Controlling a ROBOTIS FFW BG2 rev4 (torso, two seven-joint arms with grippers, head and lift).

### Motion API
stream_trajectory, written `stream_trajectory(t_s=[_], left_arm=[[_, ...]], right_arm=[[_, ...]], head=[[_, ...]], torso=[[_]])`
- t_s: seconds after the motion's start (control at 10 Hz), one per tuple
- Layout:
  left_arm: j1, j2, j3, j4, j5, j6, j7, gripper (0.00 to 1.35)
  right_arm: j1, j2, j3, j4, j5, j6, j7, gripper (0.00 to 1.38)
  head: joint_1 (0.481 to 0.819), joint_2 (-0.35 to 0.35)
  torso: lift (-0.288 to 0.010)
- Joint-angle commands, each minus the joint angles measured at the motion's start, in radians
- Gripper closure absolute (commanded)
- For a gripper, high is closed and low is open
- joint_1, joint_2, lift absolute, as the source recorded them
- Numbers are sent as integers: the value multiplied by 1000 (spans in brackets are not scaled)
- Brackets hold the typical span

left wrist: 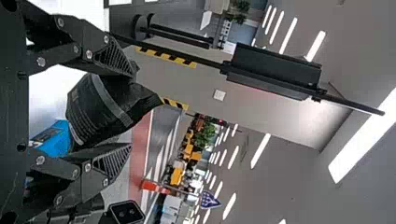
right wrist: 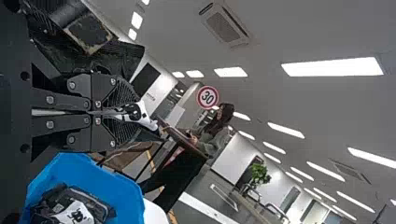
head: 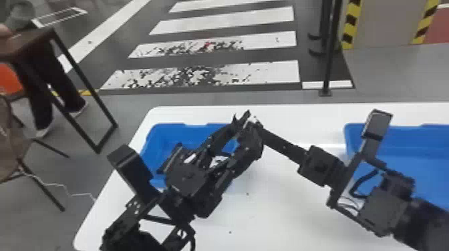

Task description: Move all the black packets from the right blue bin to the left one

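First: Start close in — your left claw (head: 246, 144) is set wide around a black packet (left wrist: 105, 109), one finger on each side of it. You have it raised, with a lighter band running across the packet.

Second: And your right claw (head: 256, 126) comes in from the other side, ending close beside the left one. Its fingers are pressed together on a thin printed piece (right wrist: 140, 116), white with black marks. Whether that piece is part of a packet, you can't tell from here.

First: Under your arms is the white surface (head: 284, 207). Your left blue bin (head: 158, 138) sits on it, partly hidden behind your left claw.

Second: In the right wrist view you can see black packets (right wrist: 95, 205) lying in that bin, one with a white printed label.

First: Your right blue bin (head: 414, 142) stands well apart from it, near the other side of the surface, with your right arm crossing in front of it.

Second: Look past the surface and you have a brown chair (head: 8, 150) off to the left — then white stripes (head: 230, 16) across the dark floor, a black post (head: 329, 66) at their right, and yellow-and-black striped edging (head: 350, 25) beyond.
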Motion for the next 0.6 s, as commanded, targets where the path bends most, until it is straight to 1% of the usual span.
stream_trajectory(t_s=[0.0,0.1,0.4,0.5], left_arm=[[1,-2,5,0,-25,17,3,1236],[-1,-2,5,-2,-33,24,3,1214],[4,-2,9,-5,-65,-47,9,1214],[1,-5,17,-5,-71,-57,20,1214]], right_arm=[[2,-2,0,-1,-7,-7,1,1190],[0,-2,0,-1,-7,-15,1,1190],[-2,-2,0,-1,-15,-37,1,1171],[-2,0,6,8,-29,-52,6,947]], head=[[695,260],[695,263],[695,265],[695,268]], torso=[[-140],[-140],[-140],[-140]])
